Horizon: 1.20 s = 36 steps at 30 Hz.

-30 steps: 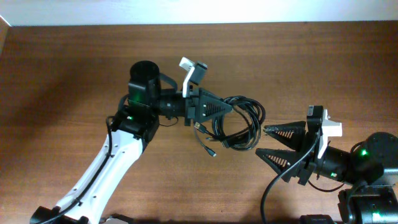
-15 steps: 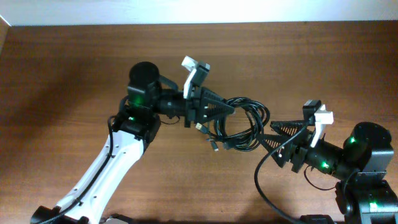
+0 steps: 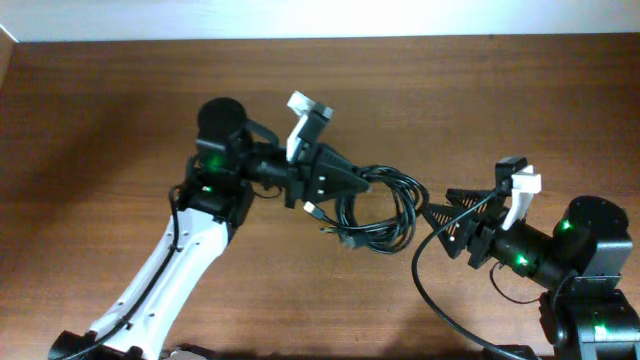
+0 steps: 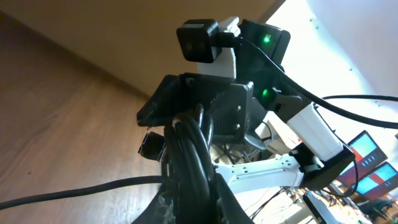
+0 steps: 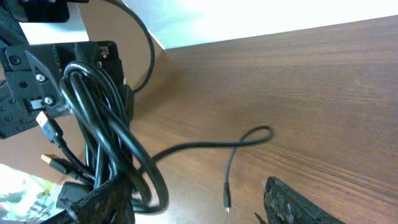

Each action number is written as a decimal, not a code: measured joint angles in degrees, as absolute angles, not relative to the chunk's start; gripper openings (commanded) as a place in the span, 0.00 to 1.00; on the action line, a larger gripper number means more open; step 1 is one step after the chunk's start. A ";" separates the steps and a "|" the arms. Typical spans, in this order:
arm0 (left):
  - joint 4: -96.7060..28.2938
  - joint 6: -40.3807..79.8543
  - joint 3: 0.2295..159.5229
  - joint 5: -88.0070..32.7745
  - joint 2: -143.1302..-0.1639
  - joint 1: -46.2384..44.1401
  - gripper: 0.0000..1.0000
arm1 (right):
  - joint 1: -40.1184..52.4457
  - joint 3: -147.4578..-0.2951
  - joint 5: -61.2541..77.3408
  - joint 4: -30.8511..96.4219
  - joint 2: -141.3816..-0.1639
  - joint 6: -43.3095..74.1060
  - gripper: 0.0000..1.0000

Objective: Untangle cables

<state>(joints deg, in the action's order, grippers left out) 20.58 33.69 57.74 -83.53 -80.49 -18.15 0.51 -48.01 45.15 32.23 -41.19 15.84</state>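
Observation:
The cables point(image 3: 385, 212) are a bundle of thin black loops with small plug ends hanging under it. My left gripper point(image 3: 350, 182) is shut on the top of the bundle and holds it above the table. In the left wrist view the cables point(image 4: 188, 158) run between the fingers point(image 4: 189, 202). My right gripper point(image 3: 438, 212) is open at the bundle's right edge. In the right wrist view its fingers point(image 5: 189, 190) are wide apart, the left one against the loops point(image 5: 102, 130). One loose strand point(image 5: 231, 152) trails over the table between the fingers.
The wooden table point(image 3: 120, 110) lies under both arms, with a white wall edge point(image 3: 300, 18) at the back. The left arm's white link point(image 3: 170, 270) reaches in from the lower left. The right arm's base point(image 3: 590, 260) and its thick wire stand at the lower right.
My right gripper has turned and moved lower at the bundle's right edge. My left gripper has shifted slightly left and tilted, the bundle still in it.

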 measured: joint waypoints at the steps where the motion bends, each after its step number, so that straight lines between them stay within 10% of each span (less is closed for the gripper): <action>1: 20.60 33.69 57.74 -82.67 -80.49 -18.83 0.00 | 0.51 -48.01 45.32 32.93 -41.21 15.62 0.68; 36: 20.64 36.29 57.74 -80.82 -80.49 -23.49 0.00 | 0.49 -48.01 28.73 37.19 -46.74 15.11 0.69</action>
<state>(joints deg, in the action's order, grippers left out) 20.64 36.29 57.74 -80.82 -80.49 -23.49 0.49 -48.01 28.73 37.19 -46.74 15.11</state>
